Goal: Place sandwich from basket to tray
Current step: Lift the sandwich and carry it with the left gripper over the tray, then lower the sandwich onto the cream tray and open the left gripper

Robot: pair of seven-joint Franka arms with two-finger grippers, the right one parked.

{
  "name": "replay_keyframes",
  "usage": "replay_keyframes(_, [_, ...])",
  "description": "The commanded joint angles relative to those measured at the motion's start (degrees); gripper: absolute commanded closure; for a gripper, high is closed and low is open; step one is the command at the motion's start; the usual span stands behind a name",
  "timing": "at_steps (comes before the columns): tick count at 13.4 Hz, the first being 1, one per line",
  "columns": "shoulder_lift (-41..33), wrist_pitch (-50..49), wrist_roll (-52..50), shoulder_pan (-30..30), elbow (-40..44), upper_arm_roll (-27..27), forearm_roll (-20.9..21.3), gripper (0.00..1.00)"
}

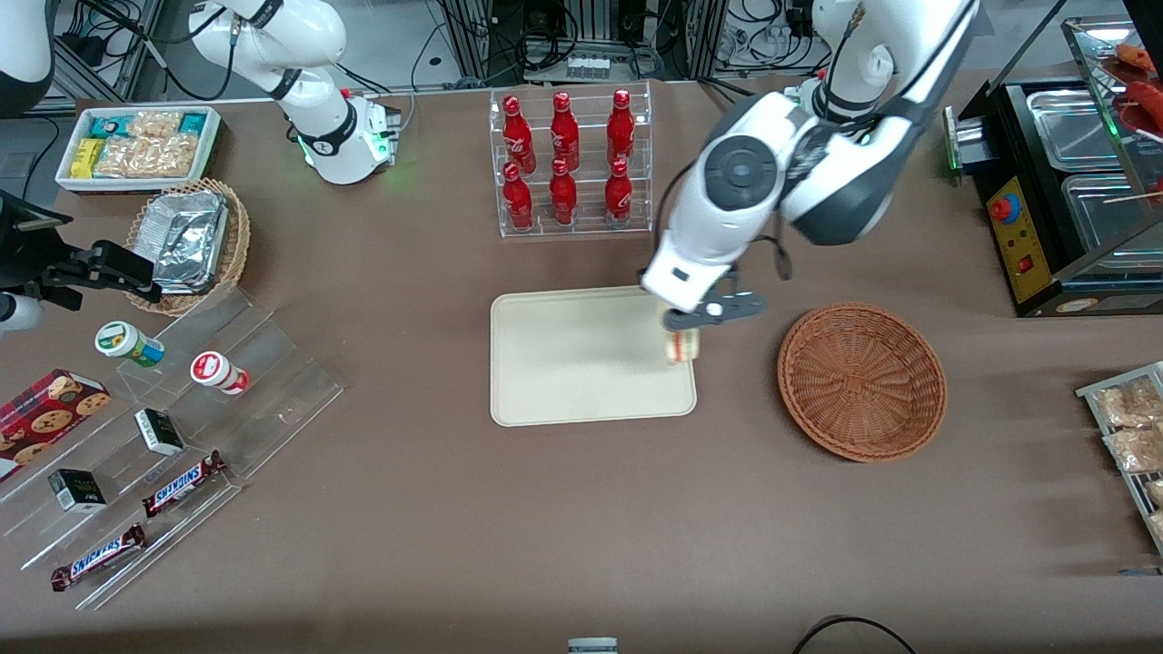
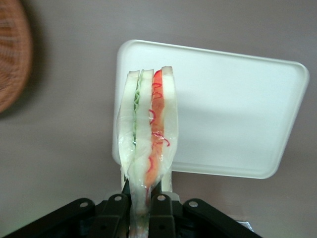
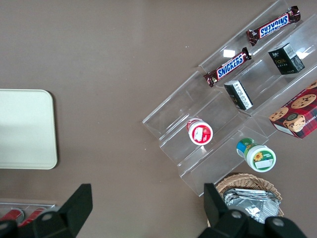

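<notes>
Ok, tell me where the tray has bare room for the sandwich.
The whole tray is bare; the gripper, shut on the sandwich, hangs over its edge nearest the basket. The bottle rack borders the edge farther from the camera.

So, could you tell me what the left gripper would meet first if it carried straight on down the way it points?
Most likely the tray. The gripper, shut on the sandwich, hangs over the tray's edge nearest the basket, so the sandwich's tip would touch first. It could just miss onto the table.

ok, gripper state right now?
Gripper: shut on the sandwich, held above the edge of the tray nearest the basket.
</notes>
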Motion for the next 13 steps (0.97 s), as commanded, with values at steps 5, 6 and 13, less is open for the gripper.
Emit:
replay_keyframes(5, [16.72, 7.51, -7.91, -8.44, 7.42, -0.03, 13.93, 1.00])
replay_keyframes(6, [17.87, 8.64, -8.97, -8.53, 7.43, -0.03, 15.17, 1.00])
replay_keyframes(13, [21.39, 13.84, -16.18, -11.52, 7.07, 0.24, 20.80, 1.00])
